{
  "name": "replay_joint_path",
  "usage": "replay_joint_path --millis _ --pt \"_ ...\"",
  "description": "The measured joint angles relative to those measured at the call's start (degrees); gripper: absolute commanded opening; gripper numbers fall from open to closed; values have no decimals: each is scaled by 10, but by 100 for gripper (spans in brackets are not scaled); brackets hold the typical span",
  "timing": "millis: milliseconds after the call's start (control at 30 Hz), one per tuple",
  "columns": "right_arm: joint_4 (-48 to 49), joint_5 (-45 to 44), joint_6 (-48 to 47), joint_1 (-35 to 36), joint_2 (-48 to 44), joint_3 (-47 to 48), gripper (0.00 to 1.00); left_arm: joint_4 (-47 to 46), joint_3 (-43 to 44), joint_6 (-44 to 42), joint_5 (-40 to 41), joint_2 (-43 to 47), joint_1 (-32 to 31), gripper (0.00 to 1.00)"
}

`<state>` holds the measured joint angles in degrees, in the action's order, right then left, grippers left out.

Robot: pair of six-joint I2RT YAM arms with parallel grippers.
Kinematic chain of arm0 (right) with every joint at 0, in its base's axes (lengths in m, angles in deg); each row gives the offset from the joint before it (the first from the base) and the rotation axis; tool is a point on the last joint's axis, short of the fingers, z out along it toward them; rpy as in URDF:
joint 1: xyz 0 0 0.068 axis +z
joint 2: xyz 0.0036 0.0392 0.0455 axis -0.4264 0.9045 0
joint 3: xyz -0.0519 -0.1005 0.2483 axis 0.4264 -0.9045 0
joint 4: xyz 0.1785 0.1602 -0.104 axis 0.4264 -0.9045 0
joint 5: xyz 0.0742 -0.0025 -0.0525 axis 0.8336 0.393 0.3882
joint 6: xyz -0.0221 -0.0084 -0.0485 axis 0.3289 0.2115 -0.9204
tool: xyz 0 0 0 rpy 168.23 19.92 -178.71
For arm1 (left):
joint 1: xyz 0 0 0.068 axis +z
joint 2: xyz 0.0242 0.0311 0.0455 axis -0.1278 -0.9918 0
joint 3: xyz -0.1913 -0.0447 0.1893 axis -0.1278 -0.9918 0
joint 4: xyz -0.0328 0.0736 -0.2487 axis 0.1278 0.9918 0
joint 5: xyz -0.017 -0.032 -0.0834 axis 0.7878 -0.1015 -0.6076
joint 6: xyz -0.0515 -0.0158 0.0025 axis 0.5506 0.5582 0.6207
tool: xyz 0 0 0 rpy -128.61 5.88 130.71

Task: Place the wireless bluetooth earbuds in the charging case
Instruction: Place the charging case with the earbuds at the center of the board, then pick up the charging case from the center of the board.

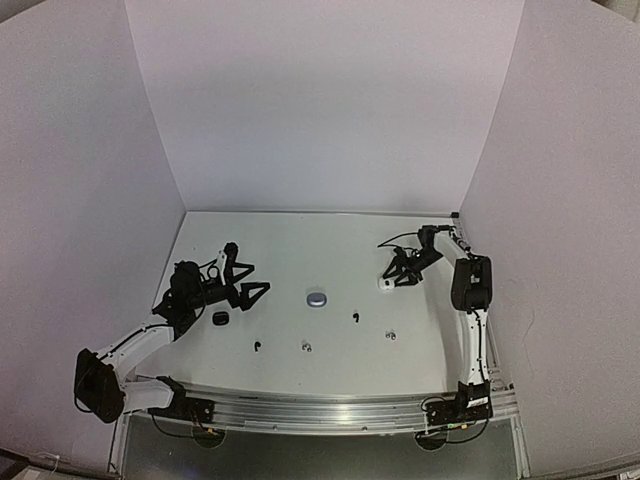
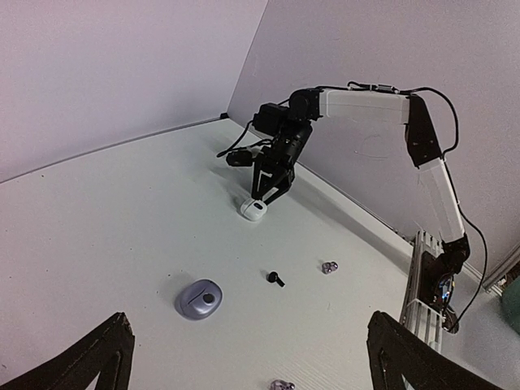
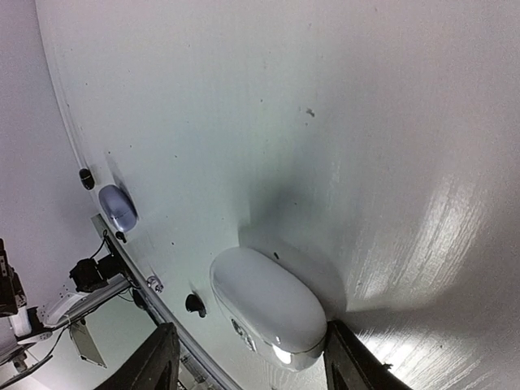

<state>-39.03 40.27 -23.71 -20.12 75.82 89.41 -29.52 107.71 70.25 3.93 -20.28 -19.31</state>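
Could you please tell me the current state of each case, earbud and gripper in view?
Left gripper: open, empty.
Right gripper: open, one finger on either side of a case.
White charging case: lid closed, on the table, straddled by that gripper.
Blue-grey charging case: looks closed, lying free.
Black case: too small to tell.
Black earbuds: loose on the table, uncased.
Greyish earbuds: loose on the table, uncased.

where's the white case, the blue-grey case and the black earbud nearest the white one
white case [image 3: 264, 305], right wrist view, middle of its rounded top
blue-grey case [image 2: 195, 303], left wrist view, its top, beside the dark dot
black earbud [image 2: 276, 279], left wrist view, middle of its body
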Motion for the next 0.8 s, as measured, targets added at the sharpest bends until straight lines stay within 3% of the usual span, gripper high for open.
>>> replay_joint_path --millis 267,567,800 --pt "4 -20 8 1 -26 -32 69 0 0 0 0 0 0 99" --pt "5 -34 21 3 -32 -34 72 0 0 0 -1 0 0 99" --pt "23 -142 63 21 -85 -34 73 0 0 0 0 0 1 99"
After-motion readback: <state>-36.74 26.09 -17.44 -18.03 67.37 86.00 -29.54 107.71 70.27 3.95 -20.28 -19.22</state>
